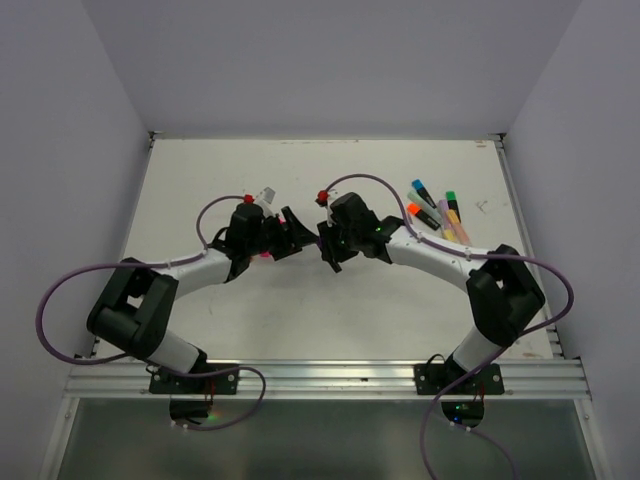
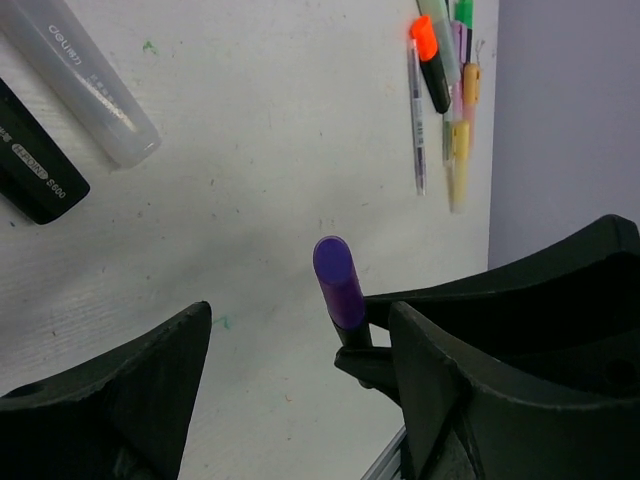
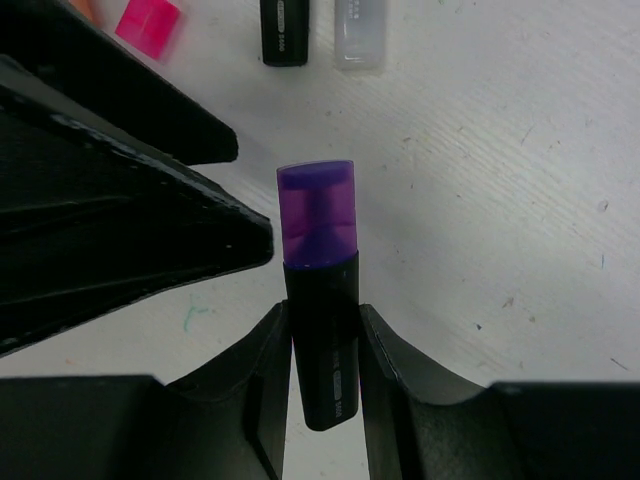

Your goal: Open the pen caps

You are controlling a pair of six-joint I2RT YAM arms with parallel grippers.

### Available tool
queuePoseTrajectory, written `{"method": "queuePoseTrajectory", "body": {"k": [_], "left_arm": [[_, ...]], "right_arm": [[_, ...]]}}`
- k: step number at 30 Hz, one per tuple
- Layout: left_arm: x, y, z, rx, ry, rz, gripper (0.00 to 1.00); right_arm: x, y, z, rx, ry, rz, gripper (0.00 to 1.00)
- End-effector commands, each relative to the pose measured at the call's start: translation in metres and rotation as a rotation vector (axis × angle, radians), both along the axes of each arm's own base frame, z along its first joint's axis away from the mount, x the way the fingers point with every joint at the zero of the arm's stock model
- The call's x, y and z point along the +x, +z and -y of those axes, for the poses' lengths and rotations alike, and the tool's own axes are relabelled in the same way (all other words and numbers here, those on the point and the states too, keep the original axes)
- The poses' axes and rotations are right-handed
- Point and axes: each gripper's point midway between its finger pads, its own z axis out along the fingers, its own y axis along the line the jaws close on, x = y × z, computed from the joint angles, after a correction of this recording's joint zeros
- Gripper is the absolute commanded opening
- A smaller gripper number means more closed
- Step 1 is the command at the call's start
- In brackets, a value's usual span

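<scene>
My right gripper (image 3: 320,322) is shut on the black body of a highlighter (image 3: 325,360), held off the table with its purple pen cap (image 3: 318,212) pointing away from the wrist. In the left wrist view the purple cap (image 2: 339,280) stands between my left gripper's (image 2: 300,310) open fingers, close beside the right-hand finger (image 2: 470,380) and apart from the left one. In the top view the left gripper (image 1: 292,232) and the right gripper (image 1: 325,245) meet nose to nose at mid-table. A loose pink cap (image 3: 148,25) lies on the table beyond them.
A black highlighter body (image 2: 35,165) and a clear pen body (image 2: 85,80) lie side by side near the left arm. Several capped pens (image 1: 435,210), with orange (image 1: 412,209), blue (image 1: 417,185) and green (image 1: 451,196) caps, lie at the back right. Grey walls close in the table.
</scene>
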Motion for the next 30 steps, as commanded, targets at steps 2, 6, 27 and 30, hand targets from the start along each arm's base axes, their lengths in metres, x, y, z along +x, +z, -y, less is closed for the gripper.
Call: {"method": "queuePoseTrajectory", "body": {"k": [2, 6, 27, 30], "left_arm": [[0.008, 0.008, 0.011, -0.063, 0.005, 0.005, 0.73], [0.007, 0.008, 0.018, -0.107, -0.004, -0.01, 0.68], [0.001, 0.006, 0.023, -0.142, -0.024, -0.006, 0.37], [0.0, 0.004, 0.022, -0.14, -0.022, -0.009, 0.34]], "right_arm": [[0.01, 0.016, -0.017, 0.036, -0.012, 0.047, 0.0], [0.008, 0.018, -0.025, 0.042, 0.0, 0.055, 0.0], [0.008, 0.031, -0.035, 0.055, -0.009, 0.103, 0.0], [0.01, 0.035, -0.035, 0.062, -0.015, 0.113, 0.0]]}}
